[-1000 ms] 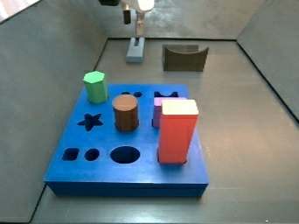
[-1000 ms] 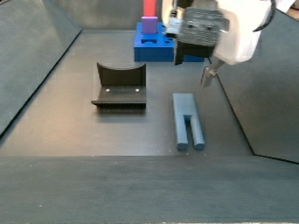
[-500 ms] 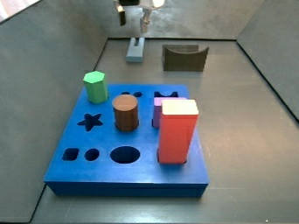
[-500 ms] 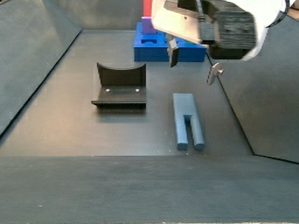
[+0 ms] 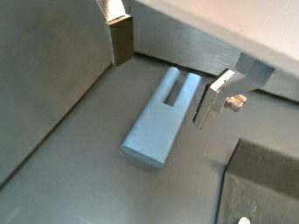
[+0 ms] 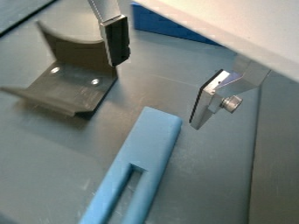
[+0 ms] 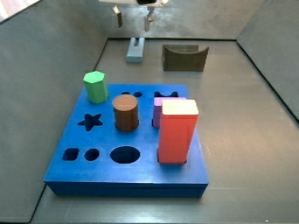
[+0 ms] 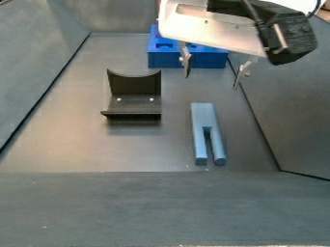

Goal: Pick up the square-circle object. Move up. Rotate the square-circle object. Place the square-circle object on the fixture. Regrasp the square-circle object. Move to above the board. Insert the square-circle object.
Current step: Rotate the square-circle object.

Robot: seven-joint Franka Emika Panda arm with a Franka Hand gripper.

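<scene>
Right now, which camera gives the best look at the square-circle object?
A side view shows the whole square-circle object lying flat, below the open gripper. Both wrist views crop or foreshorten it; the remaining side view shows it small and distant.

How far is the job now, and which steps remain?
Nothing is finished: the square-circle object lies flat on the floor, ungrasped. In hand: the hand hangs open above it, fingers to either side. Left: picking up, rotating, placing on the fixture, regrasping, and inserting into the board.
</scene>
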